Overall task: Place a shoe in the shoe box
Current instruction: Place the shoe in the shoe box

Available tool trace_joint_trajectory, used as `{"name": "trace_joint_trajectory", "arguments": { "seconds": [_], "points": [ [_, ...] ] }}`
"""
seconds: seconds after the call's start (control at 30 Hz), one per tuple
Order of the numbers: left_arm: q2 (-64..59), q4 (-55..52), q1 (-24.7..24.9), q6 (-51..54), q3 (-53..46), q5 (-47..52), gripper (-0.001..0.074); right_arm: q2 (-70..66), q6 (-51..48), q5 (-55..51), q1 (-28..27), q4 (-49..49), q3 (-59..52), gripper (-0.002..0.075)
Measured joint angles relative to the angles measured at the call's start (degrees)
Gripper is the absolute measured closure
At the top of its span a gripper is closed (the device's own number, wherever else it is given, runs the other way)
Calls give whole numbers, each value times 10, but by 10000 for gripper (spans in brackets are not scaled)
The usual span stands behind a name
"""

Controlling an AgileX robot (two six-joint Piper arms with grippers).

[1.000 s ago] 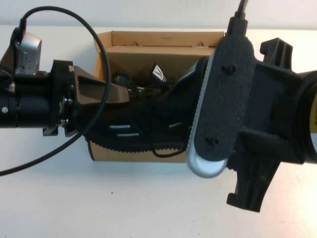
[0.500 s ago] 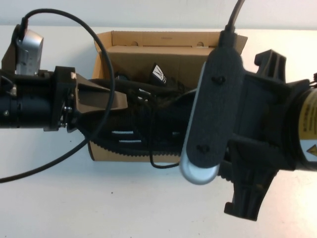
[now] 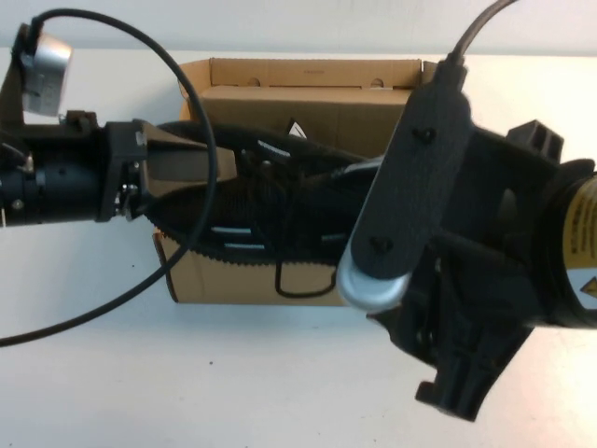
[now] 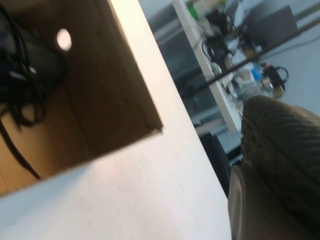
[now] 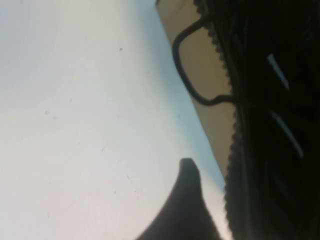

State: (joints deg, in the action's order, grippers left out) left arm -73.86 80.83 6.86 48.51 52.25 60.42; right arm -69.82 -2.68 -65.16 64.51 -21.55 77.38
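The black ribbed mesh lace-up shoe lies tilted across the open brown corrugated cardboard shoe box. The left gripper is clamped on its end. Opposite, the right gripper's finger spread cannot be told.

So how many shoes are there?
2: the shoe across the shoe box's front rim, left gripper gripping one end, right gripper open beside it; another shoe, mostly hidden, inside.
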Motion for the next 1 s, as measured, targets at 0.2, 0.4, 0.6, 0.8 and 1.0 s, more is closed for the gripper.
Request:
{"name": "trace_joint_trajectory", "arguments": {
  "seconds": [0.2, 0.4, 0.6, 0.8, 1.0],
  "points": [
    [0, 15, 0, 37, 0, -71, 600, 8, 135, 36, 0, -53, 0, 202],
    [-1, 20, 0, 60, 0, -95, 600, 10, 288, 60, -3, -61, 31, 202],
    [-1, 21, 0, 105, 0, -98, 600, 10, 328, 81, -94, 35, 79, 202],
    [-1, 24, 0, 120, 0, -101, 600, 2, 244, 82, -234, 294, 88, 202],
    [-1, 36, 0, 137, 0, -101, 600, -50, 170, 44, -312, 478, 88, 202]
  ]
}}
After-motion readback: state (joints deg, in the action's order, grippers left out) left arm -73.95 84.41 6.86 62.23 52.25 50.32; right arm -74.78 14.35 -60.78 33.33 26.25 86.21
